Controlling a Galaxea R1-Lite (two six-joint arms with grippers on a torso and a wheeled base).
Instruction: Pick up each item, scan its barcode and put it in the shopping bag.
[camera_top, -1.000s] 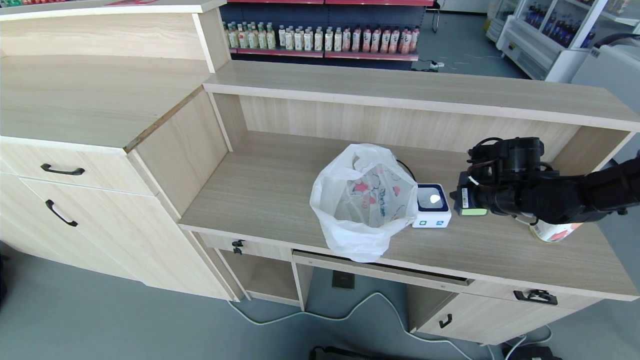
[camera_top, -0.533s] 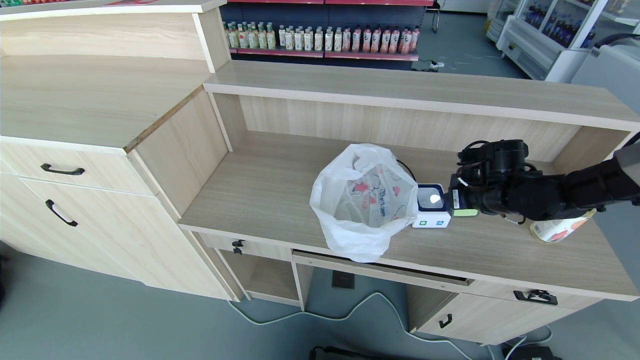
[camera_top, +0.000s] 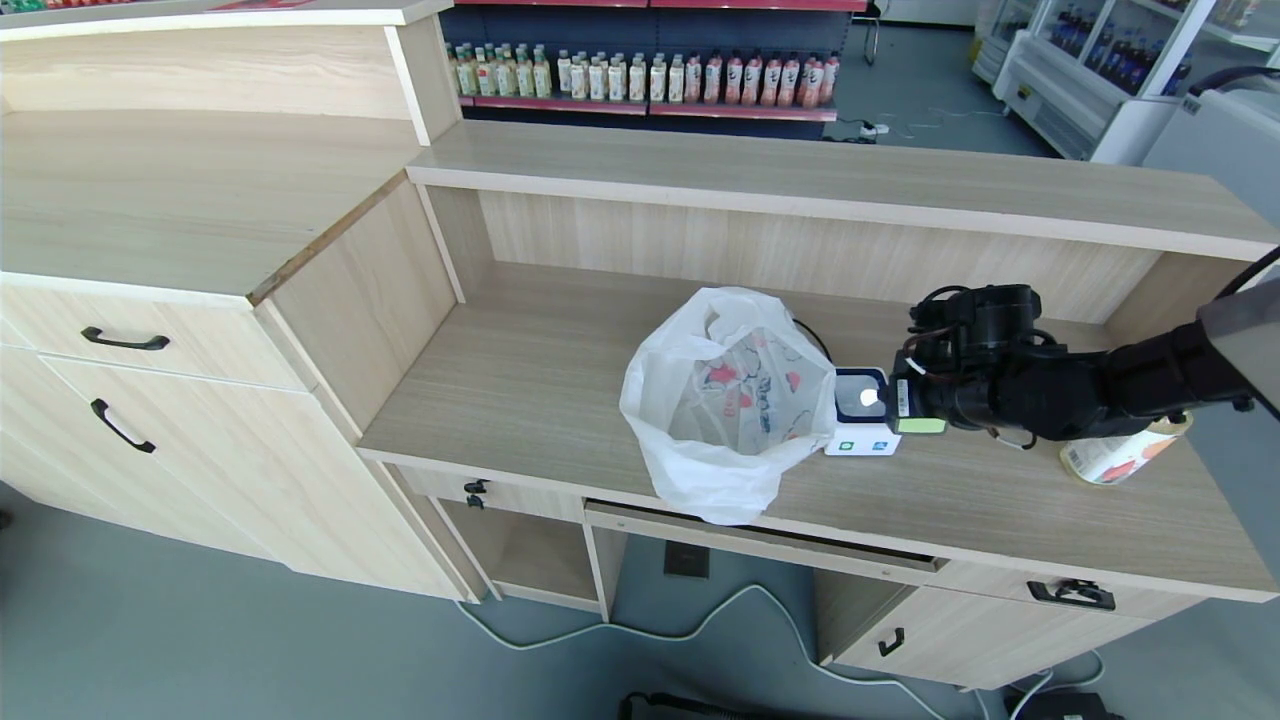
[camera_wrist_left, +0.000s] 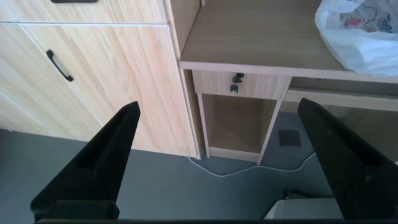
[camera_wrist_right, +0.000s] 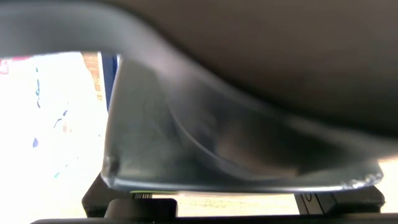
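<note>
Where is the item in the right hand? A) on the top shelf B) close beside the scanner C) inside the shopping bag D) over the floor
B: the right hand holds the item next to the scanner, on its side away from the shopping bag.

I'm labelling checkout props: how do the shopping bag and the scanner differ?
The bag is large, soft and crumpled; the scanner is a small rigid box. The bag is translucent white with printed pictures; the scanner is white with a dark top and a lit window. Both stand side by side on the counter.
</note>
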